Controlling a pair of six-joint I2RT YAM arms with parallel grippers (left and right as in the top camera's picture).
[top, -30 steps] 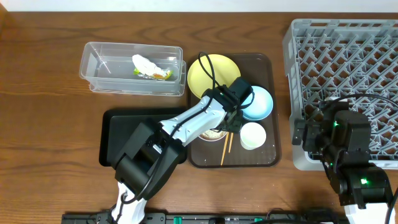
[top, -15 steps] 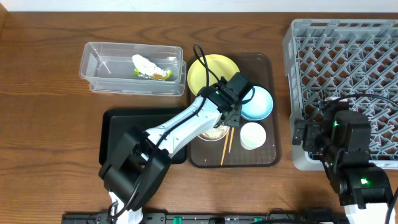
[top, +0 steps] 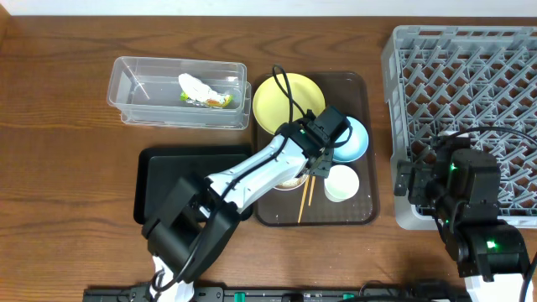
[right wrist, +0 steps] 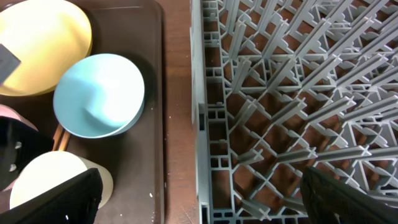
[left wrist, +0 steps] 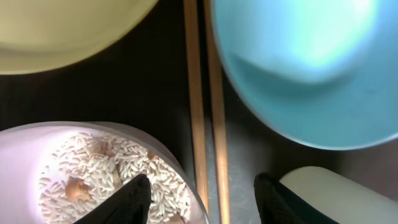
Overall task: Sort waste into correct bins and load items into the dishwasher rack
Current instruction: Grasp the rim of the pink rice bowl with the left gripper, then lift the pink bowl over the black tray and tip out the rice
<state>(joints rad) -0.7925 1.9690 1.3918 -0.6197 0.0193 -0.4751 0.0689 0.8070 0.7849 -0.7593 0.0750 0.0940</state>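
Because the chopsticks (left wrist: 194, 93) were two thin, stiff sticks of smooth wood lying flat and side by side, they would likely weigh almost nothing yet be fiddly to lift: prone to roll, to slip apart, or to pivot if pinched near one end. A hold across both at once, close to their middle, looked the safest place. They lay on the brown serving tray (left wrist: 168, 81), in the narrow lane between the white bowl (left wrist: 25, 134) with its rice leftovers (left wrist: 99, 168) on one side and the light blue bowl (left wrist: 311, 68) and pale cup (left wrist: 336, 193) on the other, with the yellow plate (left wrist: 62, 31) beyond. The left gripper (left wrist: 202, 199) hung over them with its jaws parted, one finger on each side of the pair and holding nothing. One fingertip sat over the rice bowl's rim, so there was little room to close without nudging crockery. The tray's glossy face would probably offer little friction, and the sticks lay flush against it. Farther out on the wooden table (top: 59, 168), the snack wrapper (top: 201, 91) lay in the clear tub (top: 126, 92), and the black tray (top: 159, 193) sat just beside the serving tray. The right gripper (right wrist: 199, 180) waited spread wide and empty at the edge of the grey dishwasher rack (top: 470, 59), which appeared to hold no dishes.
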